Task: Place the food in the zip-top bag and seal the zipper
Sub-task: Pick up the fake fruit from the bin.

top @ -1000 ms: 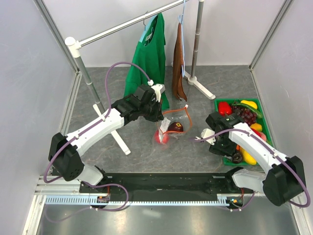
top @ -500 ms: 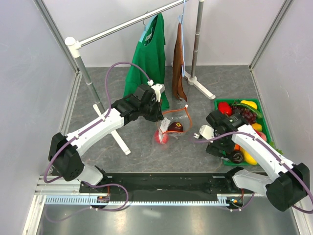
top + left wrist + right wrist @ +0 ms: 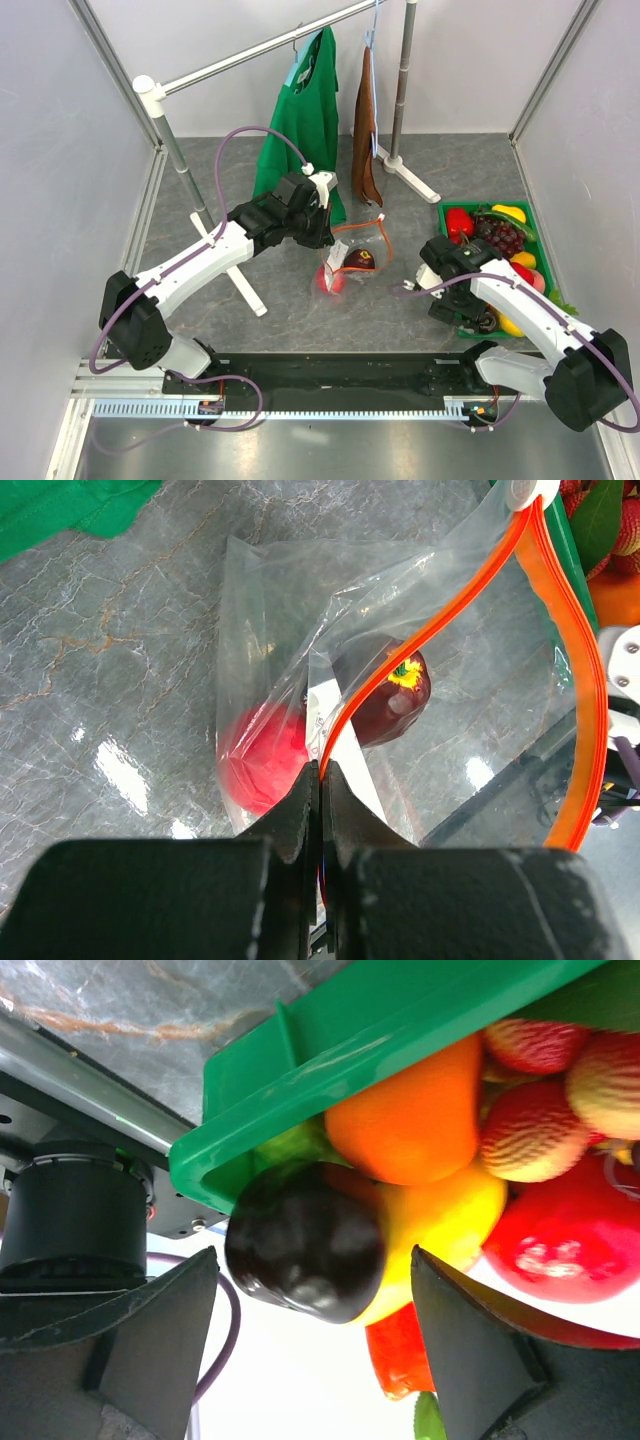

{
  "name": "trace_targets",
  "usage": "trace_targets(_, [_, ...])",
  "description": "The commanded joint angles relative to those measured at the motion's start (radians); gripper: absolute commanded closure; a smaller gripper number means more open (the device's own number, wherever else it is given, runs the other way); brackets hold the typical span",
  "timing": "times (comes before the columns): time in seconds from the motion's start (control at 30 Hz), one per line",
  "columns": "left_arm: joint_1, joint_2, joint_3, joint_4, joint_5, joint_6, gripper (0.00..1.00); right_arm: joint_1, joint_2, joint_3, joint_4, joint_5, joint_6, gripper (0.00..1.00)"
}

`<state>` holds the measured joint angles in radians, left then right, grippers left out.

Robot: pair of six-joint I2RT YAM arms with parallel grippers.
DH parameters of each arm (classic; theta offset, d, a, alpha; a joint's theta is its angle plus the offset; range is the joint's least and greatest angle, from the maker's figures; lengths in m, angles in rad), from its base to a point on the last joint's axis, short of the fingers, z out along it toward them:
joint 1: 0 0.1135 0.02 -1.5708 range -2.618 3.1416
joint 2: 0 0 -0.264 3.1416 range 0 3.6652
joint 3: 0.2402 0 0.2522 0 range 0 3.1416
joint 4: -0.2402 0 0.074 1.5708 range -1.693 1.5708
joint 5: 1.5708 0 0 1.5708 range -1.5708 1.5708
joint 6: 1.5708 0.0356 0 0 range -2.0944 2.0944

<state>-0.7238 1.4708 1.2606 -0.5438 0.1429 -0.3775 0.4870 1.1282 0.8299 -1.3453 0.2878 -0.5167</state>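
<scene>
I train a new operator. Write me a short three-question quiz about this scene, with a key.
1. True or false: the left tool is shut on the orange-red zipper strip of the clear crinkly plastic bag.
2. How many toy fruits lie inside that bag? A one, B two, C four.
3. Name the fruit seen between the open fingers of the right tool.
Key: 1 true. 2 B. 3 The dark purple glossy round fruit.

Bright, even overhead light, faint shadows. Left wrist view: white glare spots on the table (image 3: 125, 770) at lower left and on the bag (image 3: 480, 772). Right wrist view: bottom centre burns out white; the near fingers (image 3: 110, 1350) look soft.
</scene>
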Motion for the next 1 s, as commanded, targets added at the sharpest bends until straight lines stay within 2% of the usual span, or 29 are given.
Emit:
trace_targets(0.0, [0.006, -0.01, 0.003, 0.033, 0.017, -0.001, 0.98, 0.004, -0.015, -0.026, -0.124, 0.022, 0.049, 0.16])
trace_targets(0.3, [0.007, -0.01, 0.008, 0.041, 0.015, -0.004, 0.98, 0.005, 0.045, -0.028, -0.126, 0.034, 0.044, 0.16])
trace_targets(0.6, [0.007, -0.009, -0.001, 0.042, 0.012, -0.001, 0.98, 0.005, 0.024, 0.0, -0.12, 0.019, 0.035, 0.34])
trace_targets(0.97, [0.007, 0.014, 0.02, 0.028, 0.026, -0.001, 0.98, 0.004, -0.007, 0.218, -0.117, -0.136, 0.04, 0.43])
